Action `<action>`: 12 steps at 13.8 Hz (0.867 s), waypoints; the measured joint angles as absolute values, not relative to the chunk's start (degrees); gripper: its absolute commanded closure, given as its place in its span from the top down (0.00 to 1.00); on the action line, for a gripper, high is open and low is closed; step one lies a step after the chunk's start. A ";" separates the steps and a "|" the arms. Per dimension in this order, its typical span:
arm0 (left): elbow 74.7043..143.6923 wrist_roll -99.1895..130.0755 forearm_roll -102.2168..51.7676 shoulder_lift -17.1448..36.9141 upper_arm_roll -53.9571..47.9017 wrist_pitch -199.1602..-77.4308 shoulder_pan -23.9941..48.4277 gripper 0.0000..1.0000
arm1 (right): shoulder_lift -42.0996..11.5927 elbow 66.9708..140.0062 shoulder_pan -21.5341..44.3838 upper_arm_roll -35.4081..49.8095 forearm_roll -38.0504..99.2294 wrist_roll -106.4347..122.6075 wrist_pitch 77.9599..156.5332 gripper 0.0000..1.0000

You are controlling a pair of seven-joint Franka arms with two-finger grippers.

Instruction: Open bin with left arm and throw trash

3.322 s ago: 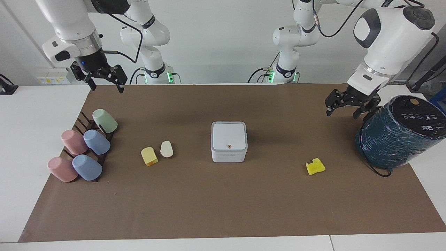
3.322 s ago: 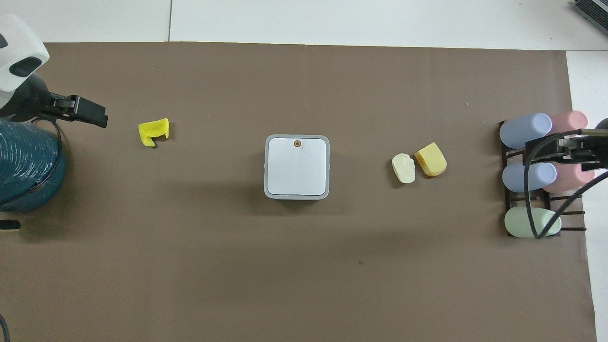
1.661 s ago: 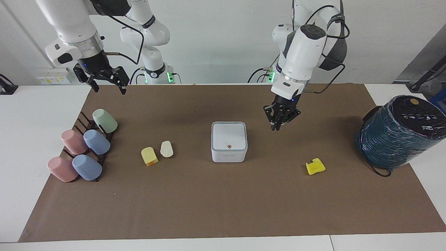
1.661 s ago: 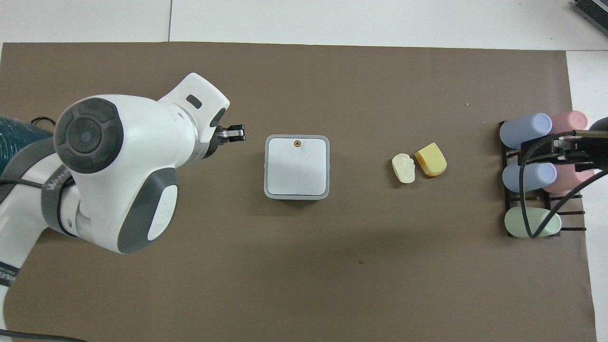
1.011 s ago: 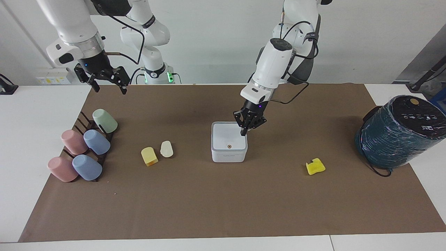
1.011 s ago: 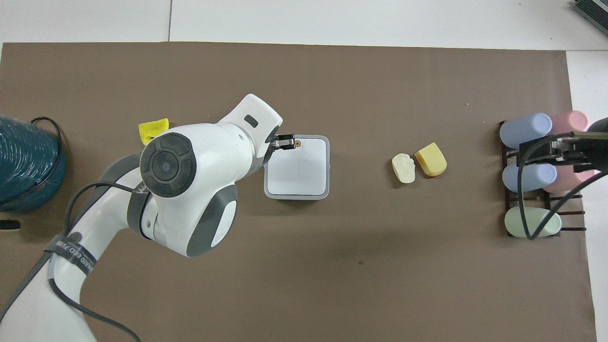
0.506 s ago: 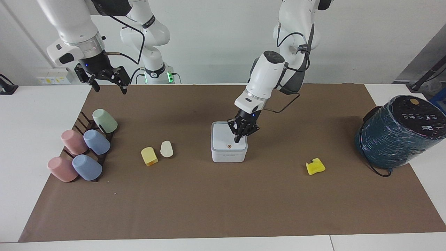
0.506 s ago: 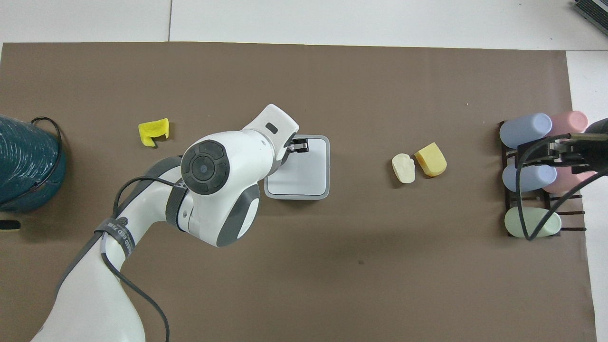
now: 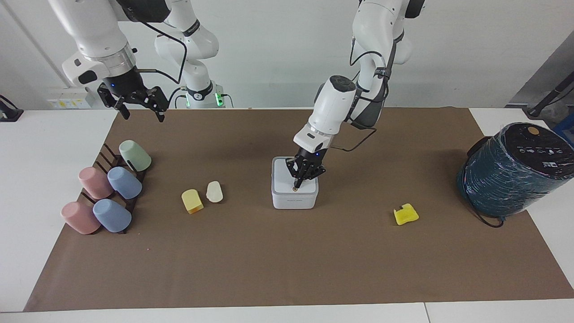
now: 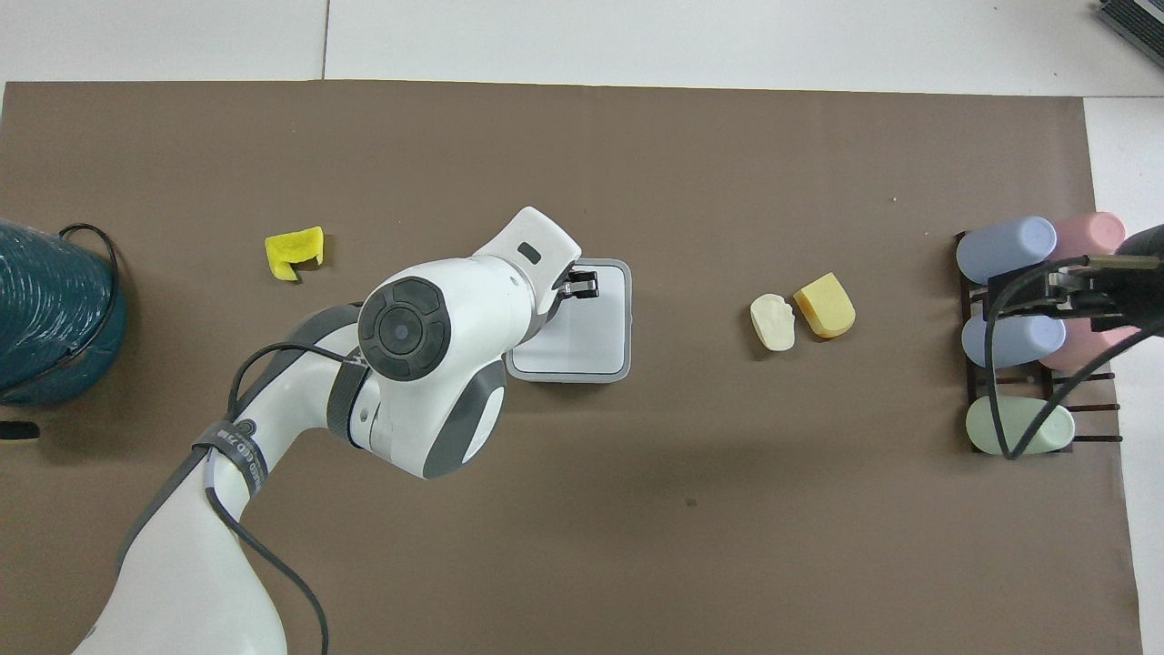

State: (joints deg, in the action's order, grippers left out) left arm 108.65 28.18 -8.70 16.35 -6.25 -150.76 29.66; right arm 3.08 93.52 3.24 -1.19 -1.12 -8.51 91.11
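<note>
left gripper (image 9: 297, 185) swung over, lowered onto bin (image 9: 294, 200)

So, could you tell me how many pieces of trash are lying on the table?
3: pale yellow chunk and cream-white chunk together toward the right arm's end, bright yellow chunk toward the left arm's end. None appears hidden.

White table (image 9: 27, 148) carries a brown mat (image 9: 287, 269) and teal cylinder (image 9: 515, 175).

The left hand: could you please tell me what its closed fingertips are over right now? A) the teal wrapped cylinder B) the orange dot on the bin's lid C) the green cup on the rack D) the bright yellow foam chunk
B: the left hand, fingertips shut, points down at the orange dot on the lid of the white bin, which is closed.
</note>
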 measured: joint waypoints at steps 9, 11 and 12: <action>101.05 28.38 -8.97 17.03 -4.90 -138.97 27.66 0.08 | 2.89 95.35 4.97 -0.96 -1.07 -8.50 97.25 1.00; 96.18 28.13 -8.96 16.94 -4.48 -132.17 24.57 0.10 | 2.47 97.52 5.79 -0.63 -0.61 -8.50 101.66 1.00; 94.81 27.71 -8.95 16.76 -4.41 -130.19 22.82 0.12 | 2.15 99.12 6.11 -0.47 -0.05 -8.50 104.34 1.00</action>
